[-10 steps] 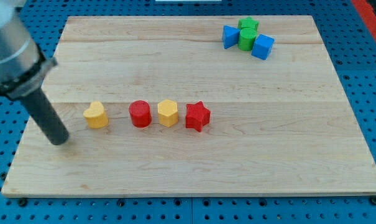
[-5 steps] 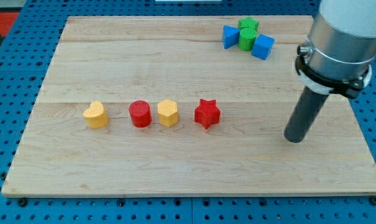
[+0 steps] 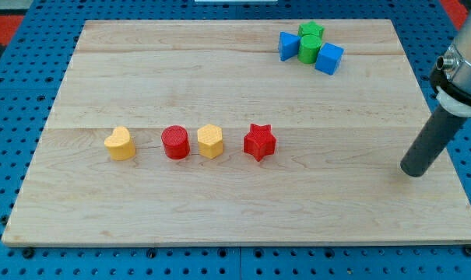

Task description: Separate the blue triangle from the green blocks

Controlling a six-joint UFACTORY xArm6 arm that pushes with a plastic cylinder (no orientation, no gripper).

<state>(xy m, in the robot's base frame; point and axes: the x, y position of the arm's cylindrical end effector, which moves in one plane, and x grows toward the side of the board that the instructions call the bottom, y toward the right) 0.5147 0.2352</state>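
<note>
Wooden board (image 3: 243, 210) carries two groups of blocks, and the layout explains the job.

Left to right along the middle row: yellow heart (image 3: 120, 144), red cylinder (image 3: 174, 142), yellow hexagon (image 3: 210, 141), red star (image 3: 259, 142). The two in the centre sit just beside each other; the heart and star stand a little apart at the ends. None of these belong to the task, and all lie well clear of the far-right cluster, so I judge they need no handling.

Far right corner: the cluster. Blue triangle (image 3: 286, 45) is on its left edge, touching or very nearly touching the green cylinder (image 3: 309, 49). Green star (image 3: 311, 32) sits just behind the cylinder, farther from me. Blue cube (image 3: 329, 58) is pressed against the cylinder's right side. The triangle is packed tight against the greens, which is why a separating push is required.

My tip (image 3: 413, 172) rests on the board near the right edge, on the near side, well apart from every block. I carry no jaws, only a plain rod; it holds nothing and touches no block.

Relative position: the triangle lies far and to the left of my tip, with the cube and cylinder nearer to me than it is. Judgement: to push it leftward I would need to reach the narrow junction between triangle and cylinder, probably entering from the far or near side of the cluster.
</note>
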